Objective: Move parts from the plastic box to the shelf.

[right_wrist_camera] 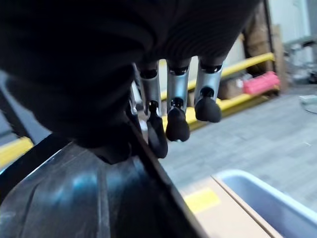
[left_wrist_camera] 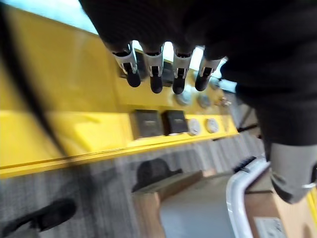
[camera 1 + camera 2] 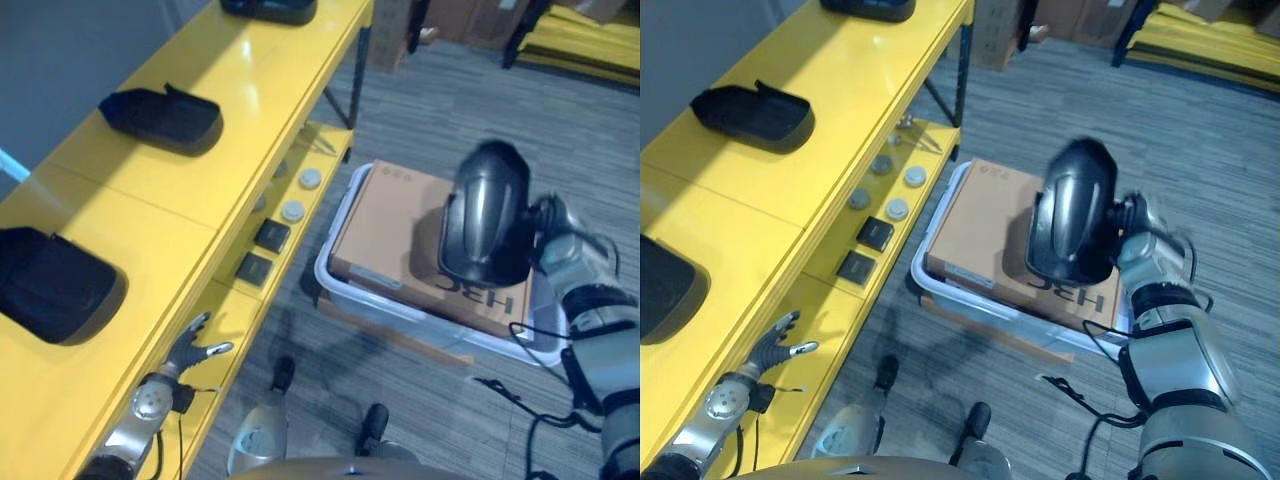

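Note:
A glossy black moulded part (image 3: 485, 215) hangs in the air over the white plastic box (image 3: 335, 275). My right hand (image 3: 555, 225) is shut on its right edge. In the right wrist view the fingers (image 1: 171, 99) hook over the part's rim (image 1: 74, 193). A brown cardboard box (image 3: 390, 225) fills the plastic box. The yellow shelf (image 3: 210, 150) runs along the left, with black parts (image 3: 160, 118) (image 3: 50, 285) lying on its top board. My left hand (image 3: 190, 350) is open, low beside the shelf's lower board, its fingers (image 2: 156, 69) straight and holding nothing.
On the lower shelf board lie two small black square pieces (image 3: 272, 236) (image 3: 254, 268) and round grey discs (image 3: 292, 210). Another black part (image 3: 270, 8) sits at the shelf's far end. Grey carpet floor surrounds the box; yellow racks stand far back right.

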Robot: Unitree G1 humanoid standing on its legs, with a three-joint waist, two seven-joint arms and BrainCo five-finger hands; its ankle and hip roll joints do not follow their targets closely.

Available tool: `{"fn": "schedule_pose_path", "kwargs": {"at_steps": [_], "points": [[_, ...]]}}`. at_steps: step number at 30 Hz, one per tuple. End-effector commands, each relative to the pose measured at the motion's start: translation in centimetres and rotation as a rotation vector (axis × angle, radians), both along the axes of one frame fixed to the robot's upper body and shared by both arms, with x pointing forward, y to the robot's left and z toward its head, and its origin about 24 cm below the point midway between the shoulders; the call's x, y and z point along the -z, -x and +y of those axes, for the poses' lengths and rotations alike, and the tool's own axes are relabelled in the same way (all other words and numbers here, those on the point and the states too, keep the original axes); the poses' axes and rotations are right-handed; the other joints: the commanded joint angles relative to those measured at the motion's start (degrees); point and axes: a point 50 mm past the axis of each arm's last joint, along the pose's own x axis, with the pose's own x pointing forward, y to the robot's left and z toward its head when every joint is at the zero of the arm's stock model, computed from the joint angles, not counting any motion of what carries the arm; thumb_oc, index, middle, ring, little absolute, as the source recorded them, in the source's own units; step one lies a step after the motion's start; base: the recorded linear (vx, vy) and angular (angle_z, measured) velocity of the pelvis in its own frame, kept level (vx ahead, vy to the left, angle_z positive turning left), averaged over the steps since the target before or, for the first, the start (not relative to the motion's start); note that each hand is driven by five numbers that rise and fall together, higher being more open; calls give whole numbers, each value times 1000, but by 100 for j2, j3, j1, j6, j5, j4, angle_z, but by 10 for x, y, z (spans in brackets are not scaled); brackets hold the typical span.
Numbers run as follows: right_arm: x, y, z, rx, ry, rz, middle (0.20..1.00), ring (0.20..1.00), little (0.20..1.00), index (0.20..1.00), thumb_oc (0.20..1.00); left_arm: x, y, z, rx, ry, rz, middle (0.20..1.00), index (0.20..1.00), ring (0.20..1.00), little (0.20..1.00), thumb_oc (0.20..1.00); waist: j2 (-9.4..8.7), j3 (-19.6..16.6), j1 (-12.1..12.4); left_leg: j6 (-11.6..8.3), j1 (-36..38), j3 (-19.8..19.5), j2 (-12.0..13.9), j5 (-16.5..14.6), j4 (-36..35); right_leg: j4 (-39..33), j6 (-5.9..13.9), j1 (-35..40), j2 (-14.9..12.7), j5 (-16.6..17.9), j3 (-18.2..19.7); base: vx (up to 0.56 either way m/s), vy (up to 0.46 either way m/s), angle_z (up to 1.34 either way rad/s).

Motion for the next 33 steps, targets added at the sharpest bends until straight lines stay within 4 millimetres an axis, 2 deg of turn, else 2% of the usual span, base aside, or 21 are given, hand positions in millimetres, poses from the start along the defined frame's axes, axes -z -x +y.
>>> {"fn": "schedule_pose_path", "kwargs": {"at_steps": [1, 3, 4, 6, 7, 8, 12, 14, 18, 21, 23, 24, 25, 28, 33], "points": [[-49, -1, 20, -145, 290, -115, 200, 200, 200, 200, 200, -33, -31, -17, 100, 98, -128, 1000, 1000, 1000, 1000, 1000, -387, -496, -125, 64, 625, 336, 57, -948, -39, 10, 194, 260, -203, -813, 0, 59, 16, -4], [-49, 0, 20, -143, 291, -115, 200, 200, 200, 200, 200, -34, -32, -18, 101, 98, -128, 1000, 1000, 1000, 1000, 1000, -391, -491, -121, 73, 608, 331, 42, -913, -39, 10, 198, 246, -216, -784, -4, 26, 6, -18], [-65, -1, 36, -206, 357, -170, 200, 200, 200, 200, 200, -47, -42, -33, 122, 188, -180, 1000, 1000, 1000, 1000, 1000, -429, -653, -234, 85, 816, 401, 64, -1027, -39, 10, 186, 400, -192, -854, 76, 85, -15, -37], [-76, 3, 53, -276, 387, -231, 200, 200, 200, 200, 200, -61, -53, -42, 103, 222, -251, 1000, 1000, 1000, 1000, 1000, -462, -779, -317, 123, 938, 439, 53, -1060, -39, 10, 169, 478, -197, -860, 144, 81, -15, -22], [-86, 5, 65, -321, 409, -279, 200, 200, 200, 200, 200, -74, -64, -59, 110, 273, -312, 1000, 1000, 1000, 1000, 1000, -526, -891, -383, 158, 1080, 462, 45, -1131, -34, 10, 155, 585, -186, -888, 222, 52, -17, -28], [-86, 6, 65, -320, 410, -278, 200, 200, 200, 200, 200, -74, -64, -60, 110, 274, -312, 1000, 1000, 1000, 1000, 1000, -520, -883, -376, 161, 1089, 467, 44, -1136, -34, 10, 157, 593, -188, -892, 226, 60, -32, -33], [-107, 8, 103, -445, 454, -403, 200, 200, 200, 200, 200, -103, -80, -98, 168, 466, -389, 1000, 1000, 1000, 1000, 1000, -552, -1033, -506, 223, 1301, 534, 26, -1246, -28, 10, 140, 713, -186, -905, 350, 37, -11, -20], [-112, 9, 123, -504, 464, -454, 200, 200, 200, 200, 200, -117, -85, -115, 205, 545, -418, 1000, 1000, 1000, 1000, 1000, -553, -1079, -543, 248, 1366, 554, 23, -1284, -24, 10, 135, 750, -183, -911, 397, 5, 0, -19], [-112, 12, 153, -603, 456, -521, 200, 200, 200, 200, 200, -138, -92, -139, 271, 596, -464, 1000, 1000, 1000, 1000, 1000, -582, -1122, -546, 295, 1445, 555, -1, -1336, -15, 10, 127, 805, -187, -899, 459, 5, 3, -9], [-111, 14, 165, -643, 452, -537, 200, 200, 200, 200, 200, -141, -94, -150, 295, 624, -455, 1000, 1000, 1000, 1000, 1000, -611, -1107, -545, 317, 1449, 553, -25, -1310, -2, 10, 118, 801, -200, -845, 474, 0, 0, 0], [-106, 16, 185, -716, 407, -560, 200, 200, 200, 200, 200, -144, -91, -166, 329, 736, -409, 1000, 1000, 1000, 1000, 1000, -632, -1113, -549, 340, 1501, 555, -33, -1329, -10, 10, 122, 829, -197, -828, 500, 0, 0, 0], [-106, 16, 185, -716, 407, -560, 200, 200, 200, 200, 200, -144, -92, -166, 329, 736, -409, 1000, 1000, 1000, 1000, 1000, -634, -1111, -549, 340, 1503, 555, -32, -1329, -11, 10, 122, 831, -197, -828, 500, 0, 0, 0], [-105, 18, 197, -758, 363, -583, 200, 200, 200, 200, 200, -142, -89, -170, 332, 800, -366, 1000, 1000, 1000, 1000, 1000, -635, -1108, -539, 349, 1510, 554, -34, -1335, -15, 10, 123, 835, -199, -823, 508, 0, 0, 0], [-110, 24, 213, -819, 323, -632, 200, 200, 200, 200, 200, -142, -87, -176, 325, 872, -322, 1000, 1000, 1000, 1000, 1000, -640, -1101, -512, 361, 1496, 536, -42, -1338, -11, 10, 121, 824, -206, -803, 513, 0, 0, 0], [-107, 32, 236, -918, 254, -660, 200, 200, 200, 200, 200, -154, -85, -182, 343, 959, -327, 1000, 1000, 1000, 1000, 1000, -659, -1076, -491, 374, 1483, 532, -55, -1335, -8, 11, 121, 820, -208, -788, 523, 0, 0, 0]]}}
